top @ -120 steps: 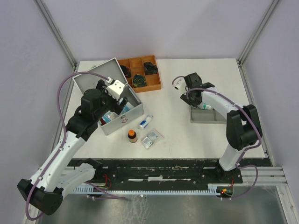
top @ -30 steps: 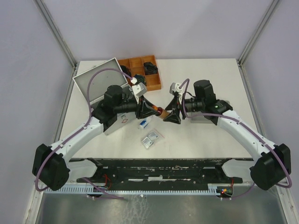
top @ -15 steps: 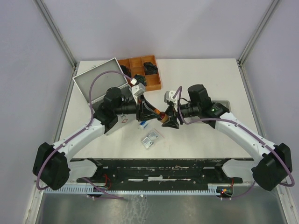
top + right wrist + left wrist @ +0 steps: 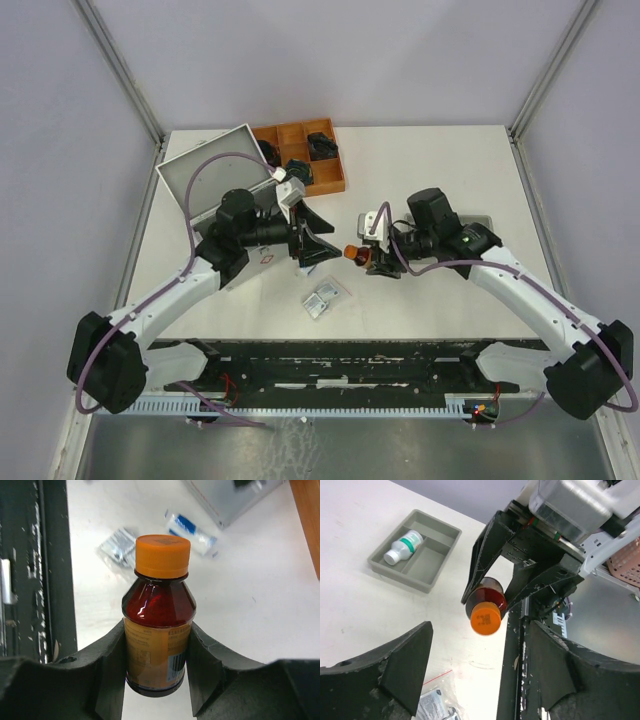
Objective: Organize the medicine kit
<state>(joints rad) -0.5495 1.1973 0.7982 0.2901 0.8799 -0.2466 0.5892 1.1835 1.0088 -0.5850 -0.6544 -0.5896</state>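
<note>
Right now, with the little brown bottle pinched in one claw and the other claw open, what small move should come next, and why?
Probably the left gripper should back straight away. Its jaws stand open, clear of the orange cap, while the right gripper clamps the amber medicine bottle on both sides. So the right arm alone seems to carry it.

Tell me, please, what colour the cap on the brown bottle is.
Orange cap; clearest in the right wrist view.

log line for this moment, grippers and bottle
left gripper: open, empty | right gripper: shut on amber bottle | bottle: held above table, orange cap toward left gripper
</note>
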